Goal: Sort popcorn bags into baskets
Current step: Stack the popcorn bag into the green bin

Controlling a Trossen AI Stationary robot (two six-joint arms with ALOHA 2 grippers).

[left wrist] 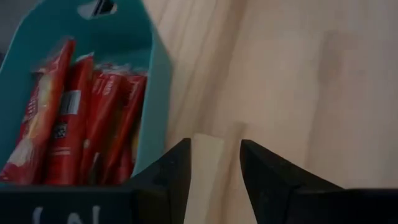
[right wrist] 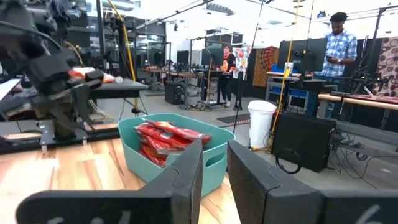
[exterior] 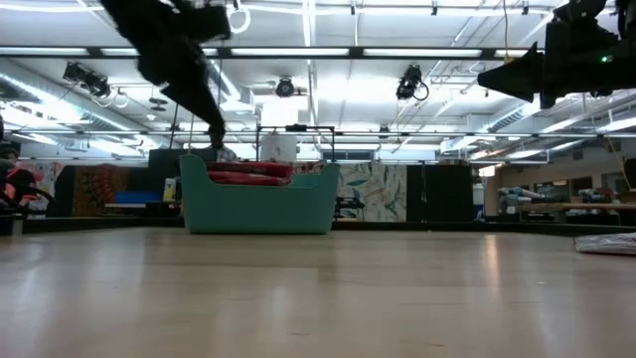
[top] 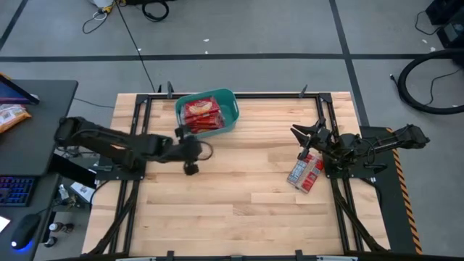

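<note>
My left arm reaches across the pale wooden table (top: 239,188), elbow out toward the table's left edge, and my left claw (top: 190,150) hovers just off the near left corner of the teal basket (top: 228,112). Its two dark fingers (left wrist: 171,177) stand a little apart with nothing between them, only bare plank showing in the gap. The basket sits at the far edge of the table, a smooth plastic tub with rounded corners, a rolled rim and a handle slot cut in its end wall. Inside it, the popcorn bags (top: 202,114) are stacked: flat, glossy red packets, crinkled at their seams, standing on edge against the wall in my left wrist view.

My right arm is folded well off to the basket's right, and my right claw (top: 306,135) is lifted above the boards, fingers parted and holding nothing. Just beside it lies one more popcorn bag (top: 306,172), flat on the wood, red with pale panels.

Between the basket and that lone packet there's a broad run of open plank. Black rails frame the table's sides.
</note>
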